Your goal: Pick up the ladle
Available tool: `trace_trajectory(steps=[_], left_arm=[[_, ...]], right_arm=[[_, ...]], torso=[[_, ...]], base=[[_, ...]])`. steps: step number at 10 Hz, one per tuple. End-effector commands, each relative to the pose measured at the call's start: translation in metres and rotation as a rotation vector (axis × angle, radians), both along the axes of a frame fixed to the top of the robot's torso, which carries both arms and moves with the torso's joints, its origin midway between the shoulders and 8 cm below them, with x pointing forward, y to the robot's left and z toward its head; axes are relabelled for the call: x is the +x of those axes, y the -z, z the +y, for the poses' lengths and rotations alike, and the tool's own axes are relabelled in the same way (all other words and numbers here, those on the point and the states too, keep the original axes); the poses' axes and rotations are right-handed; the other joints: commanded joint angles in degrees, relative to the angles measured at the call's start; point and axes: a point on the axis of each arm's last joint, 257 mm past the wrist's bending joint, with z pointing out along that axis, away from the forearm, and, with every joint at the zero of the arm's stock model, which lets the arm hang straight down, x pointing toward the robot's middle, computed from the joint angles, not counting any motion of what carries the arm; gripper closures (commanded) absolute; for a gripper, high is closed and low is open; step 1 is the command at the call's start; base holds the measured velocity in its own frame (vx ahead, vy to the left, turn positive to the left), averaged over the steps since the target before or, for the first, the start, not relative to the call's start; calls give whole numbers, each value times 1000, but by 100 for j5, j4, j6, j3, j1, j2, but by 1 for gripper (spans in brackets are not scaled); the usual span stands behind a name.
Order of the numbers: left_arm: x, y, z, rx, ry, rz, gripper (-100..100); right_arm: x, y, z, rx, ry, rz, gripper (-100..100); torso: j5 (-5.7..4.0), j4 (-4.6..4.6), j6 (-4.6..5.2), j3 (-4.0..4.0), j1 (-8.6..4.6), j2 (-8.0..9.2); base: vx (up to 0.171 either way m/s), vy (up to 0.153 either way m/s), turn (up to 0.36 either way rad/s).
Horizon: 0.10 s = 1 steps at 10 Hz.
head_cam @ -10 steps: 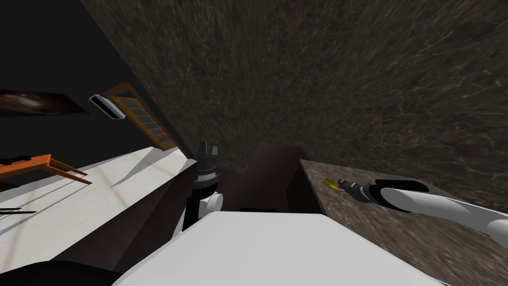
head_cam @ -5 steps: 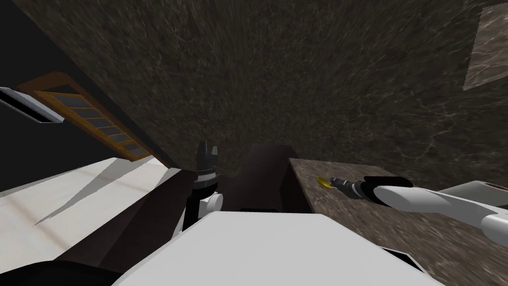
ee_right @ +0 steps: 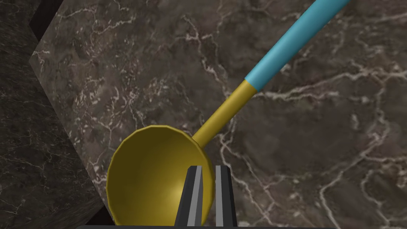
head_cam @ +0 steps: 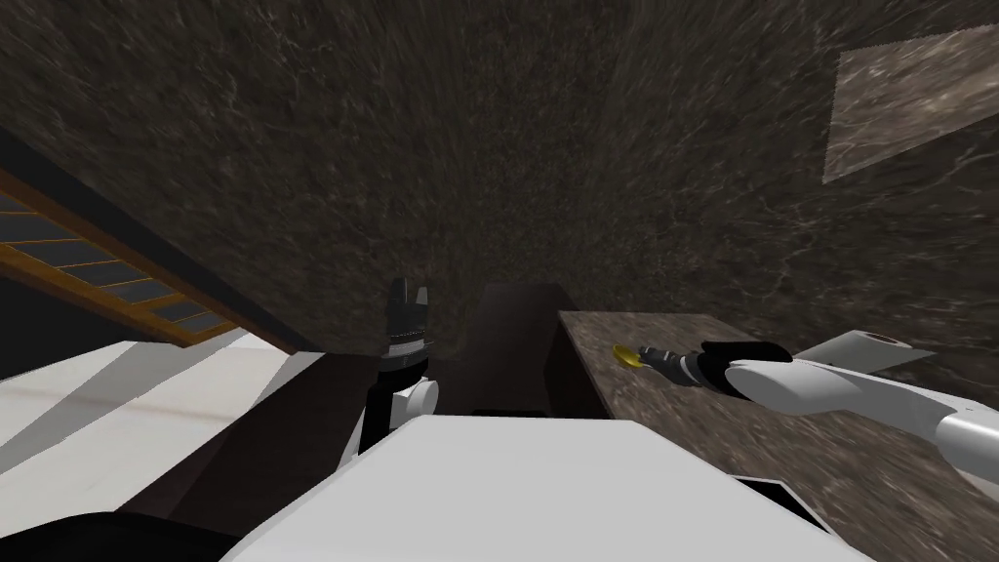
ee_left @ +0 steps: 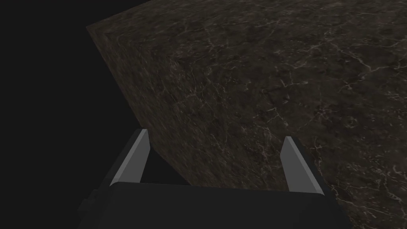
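Closest in, the right end effector [ee_right: 207, 191] has its two thin fingers [ee_right: 195, 195] drawn almost together on the rim of the ladle [ee_right: 159, 175]. Only a thin slit is left between them, and the edge of the gold bowl runs into it. The rest of the bowl sits to one side of the fingers, open face towards the wrist camera. A gold stem slopes away from the bowl and turns into a teal grip further out.

Under the ladle is the brown, white-veined top of the bench [ee_right: 318, 119]. The bowl sits by the bench's corner, and what shows of it lies just inside the edge in the wrist view. I cannot tell whether the ladle rests on the top or hangs just clear of it.

In the head view the right end effector [head_cam: 652, 356] reaches across the bench [head_cam: 741, 459] on a white forearm, and the ladle [head_cam: 626, 356] shows as a small gold spot at its tip, near the bench's left end.

The left end effector [head_cam: 408, 298] is held upright just above the chest, well apart from the bench, with its fingers [ee_left: 133, 161] spread wide and nothing between them.

Further off, a dark cabinet [head_cam: 517, 341] stands just left of the bench — between the two arms. A white cylinder [head_cam: 859, 346] lies beyond the right forearm. To the left is pale floor [head_cam: 117, 420], and past it an orange-framed panel with blue-grey panes [head_cam: 88, 273]. Behind everything is a dark marbled wall [head_cam: 488, 146] with a lighter patch [head_cam: 917, 98] high on the right.
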Motion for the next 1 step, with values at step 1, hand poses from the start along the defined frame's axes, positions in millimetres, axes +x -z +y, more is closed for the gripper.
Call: trace_trajectory(steps=[1], left_arm=[[0, 0, 0, 0, 0, 0, 0]], right_arm=[[0, 0, 0, 0, 0, 0, 0]], torso=[[0, 0, 0, 0, 0, 0]], base=[[7, 2, 10]])
